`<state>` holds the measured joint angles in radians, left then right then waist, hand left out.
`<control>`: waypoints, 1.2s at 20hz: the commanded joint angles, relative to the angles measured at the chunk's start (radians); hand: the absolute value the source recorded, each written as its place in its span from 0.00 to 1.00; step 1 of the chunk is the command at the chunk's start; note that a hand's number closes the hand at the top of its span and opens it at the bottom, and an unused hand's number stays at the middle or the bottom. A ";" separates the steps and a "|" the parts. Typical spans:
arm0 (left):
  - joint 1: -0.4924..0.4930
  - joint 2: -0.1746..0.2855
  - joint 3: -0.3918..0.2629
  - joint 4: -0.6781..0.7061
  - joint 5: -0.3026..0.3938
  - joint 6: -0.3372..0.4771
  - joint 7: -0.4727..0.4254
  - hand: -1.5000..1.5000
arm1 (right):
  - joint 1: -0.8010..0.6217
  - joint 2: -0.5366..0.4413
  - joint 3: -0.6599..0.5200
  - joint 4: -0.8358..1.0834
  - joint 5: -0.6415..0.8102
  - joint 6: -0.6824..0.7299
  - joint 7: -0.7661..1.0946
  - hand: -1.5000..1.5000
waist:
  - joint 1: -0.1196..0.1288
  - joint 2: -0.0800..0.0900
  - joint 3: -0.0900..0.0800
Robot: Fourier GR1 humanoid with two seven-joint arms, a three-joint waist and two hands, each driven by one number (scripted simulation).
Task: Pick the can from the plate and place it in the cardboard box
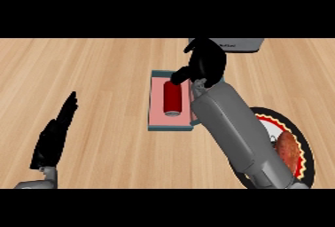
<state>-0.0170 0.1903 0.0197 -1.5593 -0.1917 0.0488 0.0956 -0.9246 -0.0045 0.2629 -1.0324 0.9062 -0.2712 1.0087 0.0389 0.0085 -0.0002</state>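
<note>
Your right hand (pixel 206 62) is open beside the upper end of the can (pixel 173 99), which is lying in the box (pixel 170 128) at upper centre. Your forearm is hiding much of the plate (pixel 302 142) at lower right. Your left hand (pixel 56 133) is resting straight-fingered at left.

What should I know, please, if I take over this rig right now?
Left hand: open, resting at the left, holding nothing.
Right hand: at the far end of the can; open, not gripping it.
Can: lying on its side inside the box, off the plate.
Done: can moved from plate into box.
Left: probably just confirm release and draw the right hand clear.
</note>
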 commanded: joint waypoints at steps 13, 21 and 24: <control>0.026 -0.015 0.005 0.004 -0.014 0.013 0.001 0.50 | 0.019 0.004 -0.139 0.028 -0.062 -0.642 -0.164 0.00 | -0.031 -0.009 0.001; 0.052 0.001 0.048 -0.001 0.002 0.016 -0.010 0.50 | 0.264 -0.030 -0.207 -0.313 -0.049 -0.688 -0.191 0.00 | -0.064 -0.019 0.000; 0.078 0.006 0.054 -0.001 -0.002 0.016 -0.029 0.50 | 0.353 -0.127 -0.271 -0.494 -0.077 -0.589 -0.157 0.00 | -0.080 -0.023 0.000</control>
<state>0.0343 0.1985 0.0705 -1.5522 -0.1795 0.0495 0.0774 -0.6786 -0.0656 0.0390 -1.3420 0.8376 -0.8746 0.8027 -0.0255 -0.0103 0.0002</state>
